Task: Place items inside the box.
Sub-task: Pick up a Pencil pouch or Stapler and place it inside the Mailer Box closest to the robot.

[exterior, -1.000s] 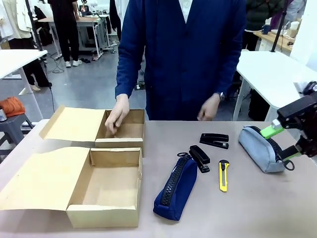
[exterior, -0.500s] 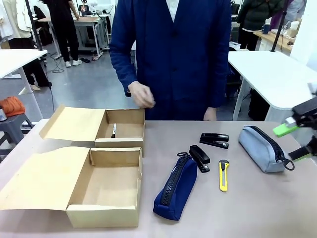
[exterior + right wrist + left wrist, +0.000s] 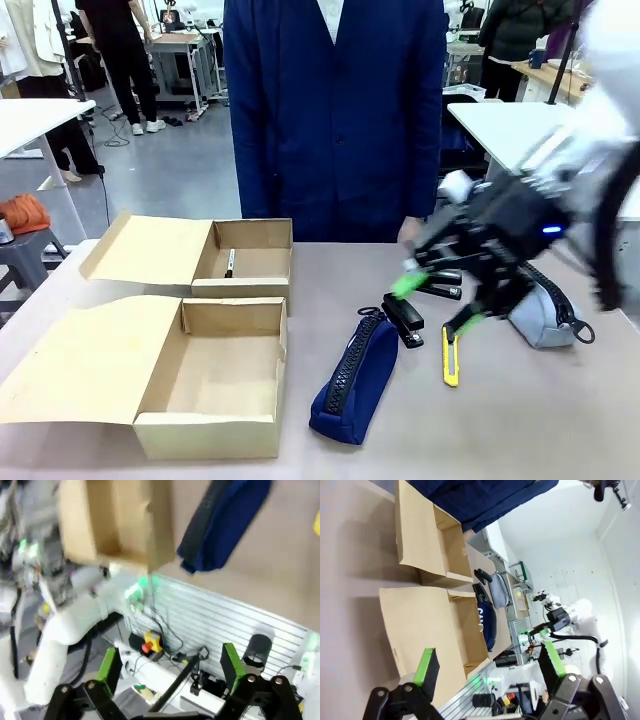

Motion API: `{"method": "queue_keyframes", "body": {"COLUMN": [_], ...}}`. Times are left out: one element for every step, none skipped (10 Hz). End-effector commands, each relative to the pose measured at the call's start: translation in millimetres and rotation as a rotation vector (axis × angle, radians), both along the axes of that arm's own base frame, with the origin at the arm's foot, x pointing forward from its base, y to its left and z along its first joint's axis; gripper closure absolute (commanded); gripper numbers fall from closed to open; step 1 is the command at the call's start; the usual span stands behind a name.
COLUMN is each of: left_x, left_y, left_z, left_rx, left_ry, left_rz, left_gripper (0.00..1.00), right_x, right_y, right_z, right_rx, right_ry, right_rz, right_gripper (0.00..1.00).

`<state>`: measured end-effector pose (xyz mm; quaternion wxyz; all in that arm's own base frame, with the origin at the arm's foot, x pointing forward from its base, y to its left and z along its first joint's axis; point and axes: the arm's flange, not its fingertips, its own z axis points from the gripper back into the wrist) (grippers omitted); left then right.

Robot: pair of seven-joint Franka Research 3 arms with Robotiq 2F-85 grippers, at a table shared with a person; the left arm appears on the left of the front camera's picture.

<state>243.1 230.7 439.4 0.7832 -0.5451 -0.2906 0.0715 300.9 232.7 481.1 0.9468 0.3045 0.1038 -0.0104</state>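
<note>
The navy pouch lay nearest the robot, just right of the near box. To its right the knife lay with its long axis running near-to-far. The stapler lay slantwise, far-left to near-right, just beside the pouch's far end. The right gripper, blurred, hung high over stapler and knife, with its jaws spread wide and holding nothing. The stapler sat below the pad nearer the boxes. The grey pouch lay behind the gripper. The marker was already in the far box. The left gripper — jaws also wide, empty — stood well apart, so the right arm was judged the nearer.
</note>
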Motion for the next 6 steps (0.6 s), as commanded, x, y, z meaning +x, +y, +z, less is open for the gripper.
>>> {"method": "queue_keyframes", "body": {"left_x": [-0.6, -0.6, -0.6, -0.6, -0.6, -0.6], "left_y": [-0.1, -0.1, -0.1, -0.1, -0.1, -0.1], "left_z": [1.9, 1.9, 1.9, 1.9, 1.9, 1.9], "left_rx": [-0.01, -0.01, -0.01, -0.01, -0.01, -0.01], "left_ry": [-0.03, -0.03, -0.03, -0.03, -0.03, -0.03], "left_rz": [-0.002, -0.002, -0.002, -0.002, -0.002, -0.002], "left_gripper": [0.0, 0.0, 0.0, 0.0, 0.0, 0.0], "right_x": [30.4, 38.7, 47.3, 60.5, 66.6, 70.7], "right_y": [36.7, 55.5, 63.8, 67.6, 71.9, 78.6], "right_z": [-21.6, -35.3, -46.0, -58.8, -73.3, -89.1], "right_rx": [-0.209, -0.288, -0.331, -0.376, -0.424, -0.454], "right_ry": [0.045, 0.007, 0.022, 0.053, 0.085, 0.094], "right_rz": [-0.147, -0.192, -0.194, -0.228, -0.236, -0.262], "right_gripper": [0.0, 0.0, 0.0, 0.0, 0.0, 0.0]}}
